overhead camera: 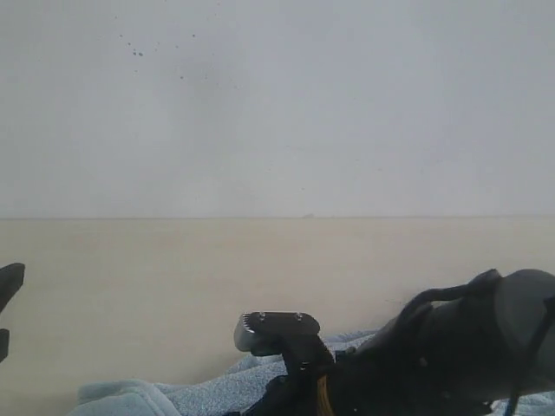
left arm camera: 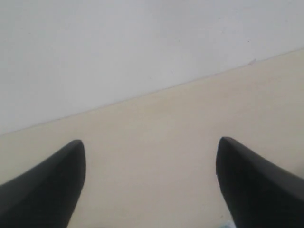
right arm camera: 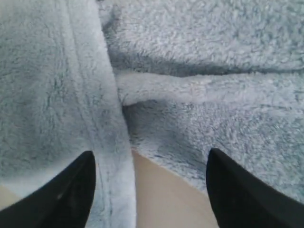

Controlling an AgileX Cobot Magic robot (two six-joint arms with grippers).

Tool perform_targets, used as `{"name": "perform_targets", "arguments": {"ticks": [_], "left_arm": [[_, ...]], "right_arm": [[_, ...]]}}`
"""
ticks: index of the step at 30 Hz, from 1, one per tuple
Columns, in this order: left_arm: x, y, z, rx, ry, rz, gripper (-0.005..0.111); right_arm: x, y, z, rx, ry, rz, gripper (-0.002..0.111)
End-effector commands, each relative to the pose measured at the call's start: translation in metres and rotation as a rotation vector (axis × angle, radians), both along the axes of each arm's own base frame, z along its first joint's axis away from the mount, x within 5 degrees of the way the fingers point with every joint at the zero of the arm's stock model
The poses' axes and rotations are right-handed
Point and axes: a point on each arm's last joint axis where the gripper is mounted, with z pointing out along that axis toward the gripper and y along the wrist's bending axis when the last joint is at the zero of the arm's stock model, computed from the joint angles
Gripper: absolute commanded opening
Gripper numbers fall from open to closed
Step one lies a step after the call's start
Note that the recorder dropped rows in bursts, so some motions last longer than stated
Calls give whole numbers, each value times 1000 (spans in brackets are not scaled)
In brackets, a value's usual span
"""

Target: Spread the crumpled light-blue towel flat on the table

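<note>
Crumpled pale-blue towel (overhead camera: 195, 397) on a smooth cream bench (overhead camera: 260, 277)
The fluffy towel lies bunched in soft folds at the 6 o'clock edge of the exterior view, spreading from 7 toward 5 o'clock. A hemmed border runs along one fold, and a wedge of bench shows between two folds.

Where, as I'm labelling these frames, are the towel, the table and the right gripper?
towel (right arm camera: 204, 52), right wrist view, on the fluffy pile above a fold.
table (left arm camera: 156, 142), left wrist view, on the bare beige top.
right gripper (right arm camera: 151, 154), right wrist view, midway between its open fingertips.
</note>
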Motion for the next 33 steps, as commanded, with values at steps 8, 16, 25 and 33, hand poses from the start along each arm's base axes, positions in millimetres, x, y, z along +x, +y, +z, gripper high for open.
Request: {"name": "perform_targets", "arguments": {"ticks": [8, 16, 25, 33], "left_arm": [[7, -7, -5, -99, 6, 3, 4], [7, -8, -4, -115, -4, -1, 4], [7, -9, -2, -83, -30, -28, 4], [8, -6, 0, -86, -52, 3, 4]], "right_arm": [[20, 40, 3, 167, 67, 82, 60], [-4, 48, 20, 374, 206, 309, 60], [1, 63, 25, 367, 128, 235, 60], [24, 52, 9, 161, 33, -35, 60]]}}
